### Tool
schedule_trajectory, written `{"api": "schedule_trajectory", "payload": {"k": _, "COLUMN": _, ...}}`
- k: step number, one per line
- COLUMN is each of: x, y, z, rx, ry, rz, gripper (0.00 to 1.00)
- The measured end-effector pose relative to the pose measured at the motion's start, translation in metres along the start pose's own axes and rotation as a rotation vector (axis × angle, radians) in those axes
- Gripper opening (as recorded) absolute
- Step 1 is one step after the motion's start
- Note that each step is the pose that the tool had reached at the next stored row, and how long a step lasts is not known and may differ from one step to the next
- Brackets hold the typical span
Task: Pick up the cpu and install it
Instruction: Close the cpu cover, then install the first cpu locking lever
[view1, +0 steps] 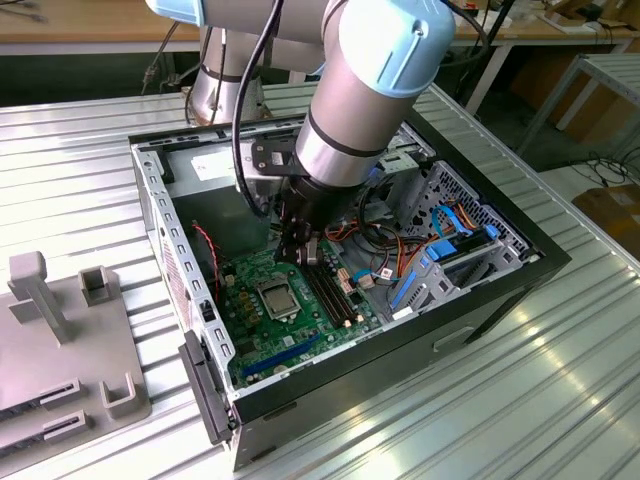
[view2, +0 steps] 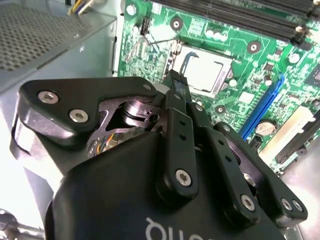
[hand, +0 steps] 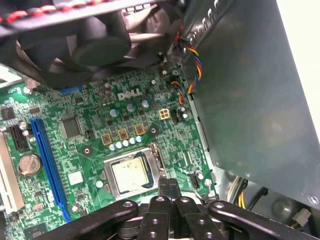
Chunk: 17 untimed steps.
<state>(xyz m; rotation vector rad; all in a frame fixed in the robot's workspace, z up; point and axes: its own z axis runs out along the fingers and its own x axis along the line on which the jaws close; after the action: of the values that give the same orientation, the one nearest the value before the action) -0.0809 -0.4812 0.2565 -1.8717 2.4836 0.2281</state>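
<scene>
Already seated in its socket (hand: 132, 172), the cpu (hand: 131, 173) looks thin, light and fragile, best gripped by its edges; the gripper (hand: 167, 187) hovers beside it, jaws closed and empty.

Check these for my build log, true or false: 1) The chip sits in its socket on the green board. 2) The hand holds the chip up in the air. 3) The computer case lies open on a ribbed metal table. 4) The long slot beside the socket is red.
1) True: the chip lies inside the socket frame on the green board.
2) False: the hand is shut with nothing in it, just beside the socket.
3) True: the case is open on the ribbed metal table.
4) False: the long slot is blue.
</scene>
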Motion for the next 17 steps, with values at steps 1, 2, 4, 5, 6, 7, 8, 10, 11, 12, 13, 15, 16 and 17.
{"api": "schedule_trajectory", "payload": {"k": 1, "x": 0.0007, "y": 0.0005, "z": 0.0000, "rx": 0.0000, "ry": 0.0001, "rz": 0.000, "gripper": 0.11}}
{"api": "schedule_trajectory", "payload": {"k": 2, "x": 0.0019, "y": 0.0011, "z": -0.0001, "rx": 0.0000, "ry": 0.0000, "rz": 0.000, "gripper": 0.11}}
{"api": "schedule_trajectory", "payload": {"k": 4, "x": 0.0031, "y": 0.0013, "z": -0.0002, "rx": 0.0000, "ry": 0.0000, "rz": 0.000, "gripper": 0.11}}
{"api": "schedule_trajectory", "payload": {"k": 5, "x": 0.0033, "y": 0.0012, "z": -0.0002, "rx": 0.0000, "ry": 0.0000, "rz": 0.000, "gripper": 0.11}}
{"api": "schedule_trajectory", "payload": {"k": 6, "x": 0.0035, "y": 0.0012, "z": -0.0002, "rx": 0.0000, "ry": 0.0000, "rz": 0.000, "gripper": 0.11}}
{"api": "schedule_trajectory", "payload": {"k": 7, "x": 0.0036, "y": 0.0011, "z": -0.0002, "rx": 0.0000, "ry": 0.0000, "rz": 0.000, "gripper": 0.11}}
{"api": "schedule_trajectory", "payload": {"k": 8, "x": 0.0036, "y": 0.0009, "z": -0.0003, "rx": -0.0001, "ry": 0.0001, "rz": 0.000, "gripper": 0.11}}
{"api": "schedule_trajectory", "payload": {"k": 10, "x": 0.0031, "y": -0.0010, "z": -0.0004, "rx": -0.0001, "ry": 0.0000, "rz": 0.000, "gripper": 0.11}}
{"api": "schedule_trajectory", "payload": {"k": 11, "x": 0.0024, "y": -0.0031, "z": -0.0005, "rx": 0.0000, "ry": 0.0000, "rz": 0.000, "gripper": 0.11}}
{"api": "schedule_trajectory", "payload": {"k": 12, "x": 0.0015, "y": -0.0062, "z": -0.0005, "rx": 0.0000, "ry": 0.0000, "rz": 0.000, "gripper": 0.11}}
{"api": "schedule_trajectory", "payload": {"k": 13, "x": 0.0004, "y": -0.0095, "z": -0.0006, "rx": 0.0000, "ry": 0.0000, "rz": 0.000, "gripper": 0.11}}
{"api": "schedule_trajectory", "payload": {"k": 15, "x": -0.0029, "y": -0.0175, "z": -0.0006, "rx": 0.0000, "ry": 0.0000, "rz": 0.000, "gripper": 0.11}}
{"api": "schedule_trajectory", "payload": {"k": 16, "x": -0.0046, "y": -0.0210, "z": -0.0005, "rx": 0.0002, "ry": -0.0002, "rz": 0.000, "gripper": 0.11}}
{"api": "schedule_trajectory", "payload": {"k": 17, "x": -0.0065, "y": -0.0244, "z": -0.0005, "rx": 0.0003, "ry": -0.0002, "rz": 0.000, "gripper": 0.11}}
